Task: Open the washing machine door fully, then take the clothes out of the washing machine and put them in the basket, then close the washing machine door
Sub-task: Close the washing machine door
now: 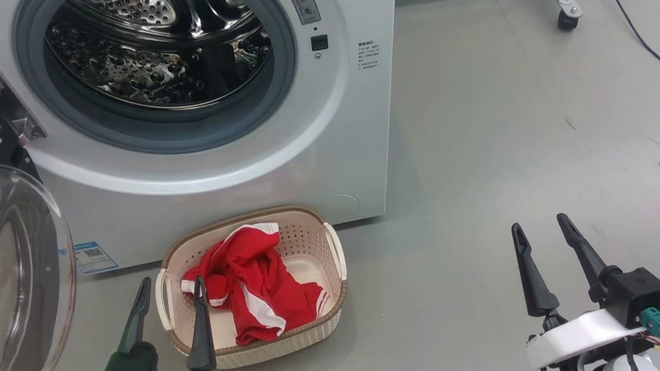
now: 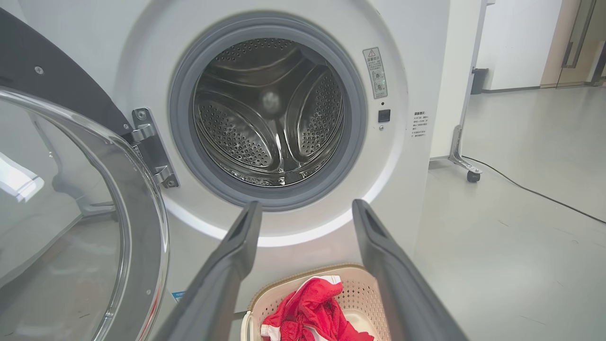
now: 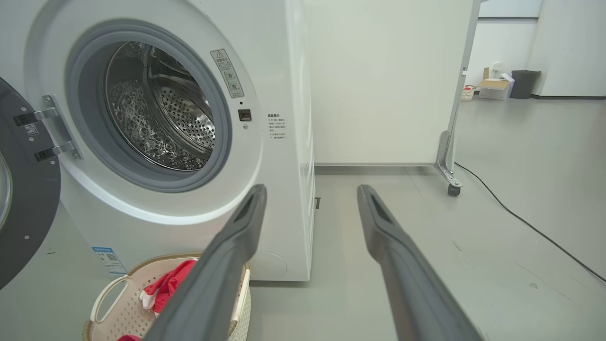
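On the floor just before the washing machine (image 1: 233,176): cream basket (image 1: 295,339) holding crumpled red clothes (image 1: 255,287) with white stripes. Washing machine door (image 1: 10,285) swung wide on its left hinge. Left fingers (image 1: 200,322) released, near the basket's left side. Right fingers (image 1: 532,275) released, well apart to the right.

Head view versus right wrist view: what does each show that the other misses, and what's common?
Head view: the left claw, open, at the left handle of the basket. Right wrist view: a cardboard box and a dark bin far across the floor. Both: the washing machine with its drum empty, the red clothes in the basket, the open right claw.
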